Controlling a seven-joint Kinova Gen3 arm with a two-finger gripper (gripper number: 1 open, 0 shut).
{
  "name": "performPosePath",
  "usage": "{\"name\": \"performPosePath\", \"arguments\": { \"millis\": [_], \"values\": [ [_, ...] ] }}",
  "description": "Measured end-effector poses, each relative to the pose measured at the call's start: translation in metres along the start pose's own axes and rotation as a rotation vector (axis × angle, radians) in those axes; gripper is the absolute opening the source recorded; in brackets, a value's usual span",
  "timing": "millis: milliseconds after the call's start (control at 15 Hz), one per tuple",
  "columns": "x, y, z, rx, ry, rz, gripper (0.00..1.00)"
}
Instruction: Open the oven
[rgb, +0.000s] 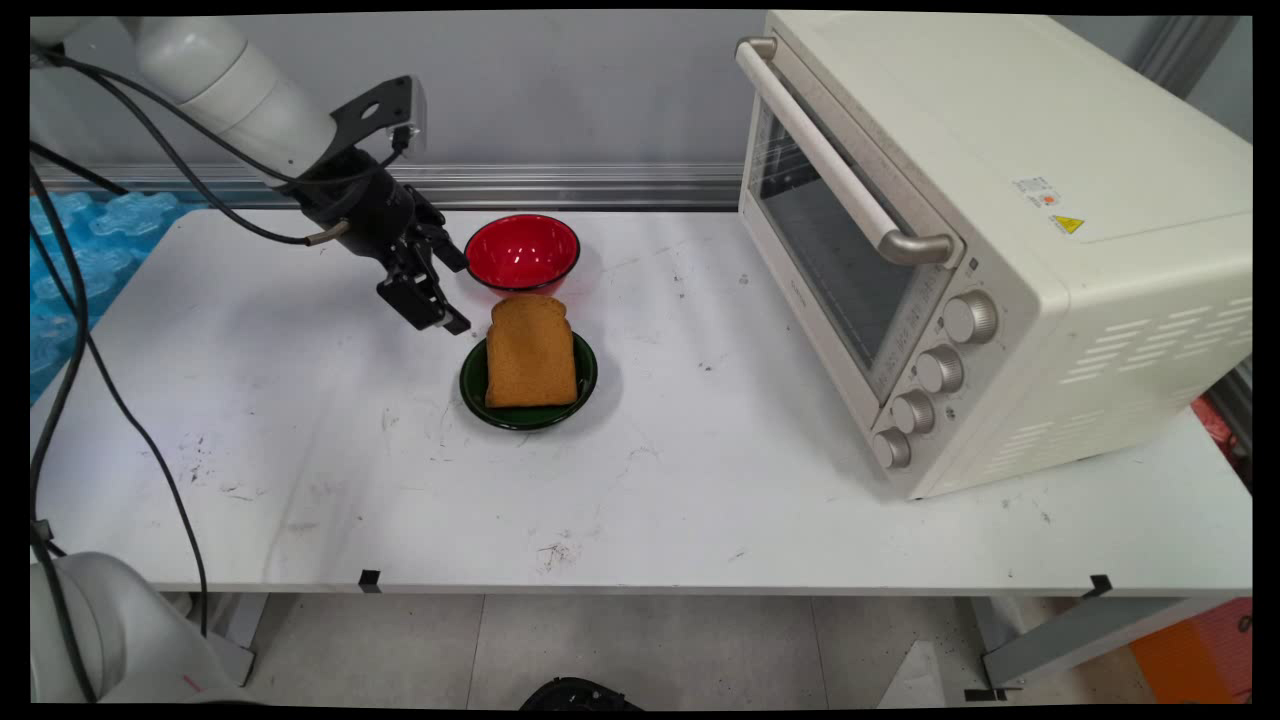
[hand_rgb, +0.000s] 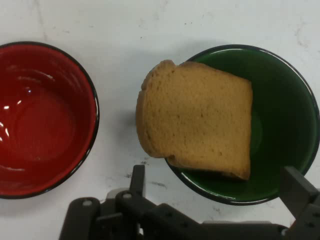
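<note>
A slice of brown bread (rgb: 530, 352) (hand_rgb: 197, 119) lies across a dark green bowl (rgb: 582, 385) (hand_rgb: 285, 120) near the table's middle, its rounded end sticking out over the rim toward a red bowl (rgb: 522, 250) (hand_rgb: 42, 120). The red bowl holds nothing. My gripper (rgb: 455, 293) (hand_rgb: 217, 187) hovers just left of the bread, above the table beside the two bowls. It is open and holds nothing. In the hand view one finger (hand_rgb: 137, 180) stands near the bread's rounded end and the other (hand_rgb: 297, 190) by the green bowl's rim.
A large cream toaster oven (rgb: 1000, 240) with its glass door shut and its handle (rgb: 840, 170) across the top stands on the table's right side. Black cables (rgb: 120, 400) hang down at the left. Blue packing material (rgb: 70, 260) lies beyond the table's left edge.
</note>
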Motion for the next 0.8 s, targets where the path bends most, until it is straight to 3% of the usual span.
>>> {"name": "performPosePath", "arguments": {
  "millis": [800],
  "values": [
    [0.013,0.001,0.003,0.014,-0.008,-0.004,1.0]
  ]
}}
